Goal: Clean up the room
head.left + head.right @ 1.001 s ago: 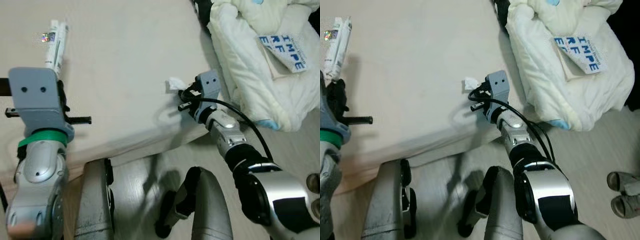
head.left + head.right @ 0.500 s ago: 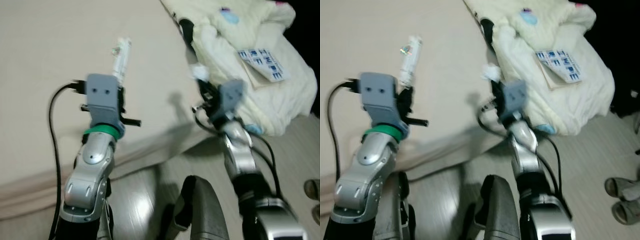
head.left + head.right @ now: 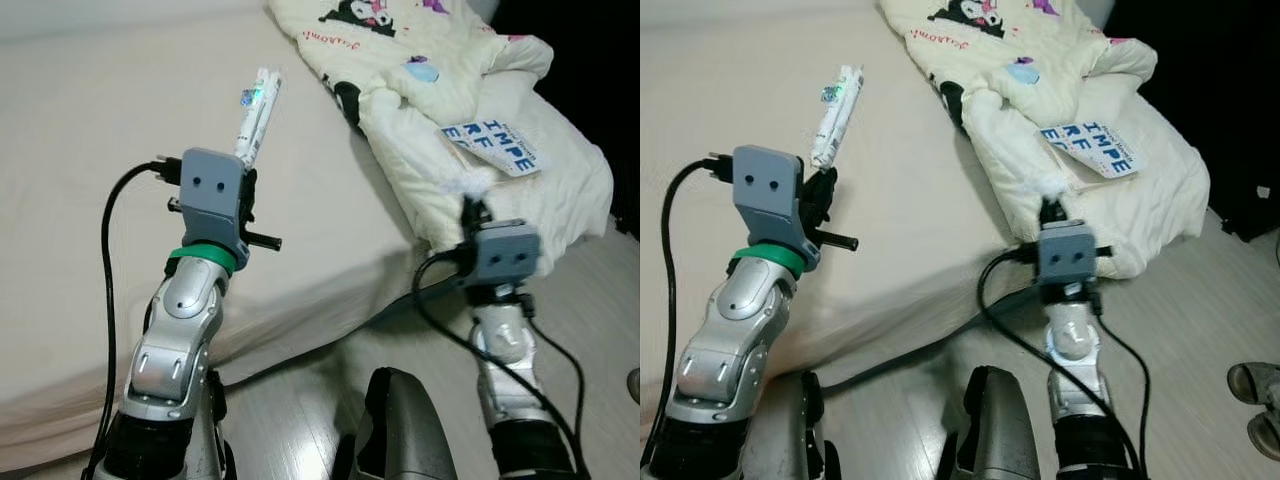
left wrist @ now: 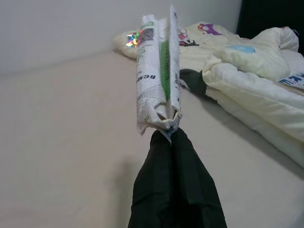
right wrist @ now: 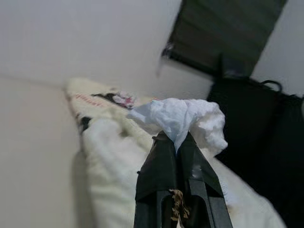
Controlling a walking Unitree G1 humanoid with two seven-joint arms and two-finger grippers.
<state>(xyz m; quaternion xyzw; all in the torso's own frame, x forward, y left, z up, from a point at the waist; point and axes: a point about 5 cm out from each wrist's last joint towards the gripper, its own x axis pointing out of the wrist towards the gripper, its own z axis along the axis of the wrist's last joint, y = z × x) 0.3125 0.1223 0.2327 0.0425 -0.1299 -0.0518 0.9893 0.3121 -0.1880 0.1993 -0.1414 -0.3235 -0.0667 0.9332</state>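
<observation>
Beneath both raised arms, a wide beige bed (image 3: 90, 130) is seen, its near edge running under the left gripper (image 4: 170, 134) and just beside the right gripper (image 5: 175, 142). Beyond the right gripper, a cream quilt (image 3: 470, 110) printed with cartoon figures is heaped on the far corner of the bed; a blue-lettered label (image 3: 498, 147) is noted on its upper fold, just beyond that gripper's fingertips. A pale wood floor (image 3: 1200, 300) is seen below the mattress edge, under the right arm. At the floor's edge, well off to the outer side of the right gripper, part of a grey shoe (image 3: 1258, 385) is visible.

The left gripper is held over the mattress, fingers pressed together on the near end of a crumpled white wrapper (image 4: 158, 83) with green print and a shiny sticker. The wrapper is held roughly level, projecting beyond the fingertips, clear of the bed surface. A black cable (image 3: 108, 250) is looped from the left wrist housing down along the arm.

The right gripper is held near the quilt's front fold, pointing upward. Its fingers are pinched on a wad of white tissue (image 5: 183, 118), which sits bunched on the fingertips, apart from the bed.
</observation>
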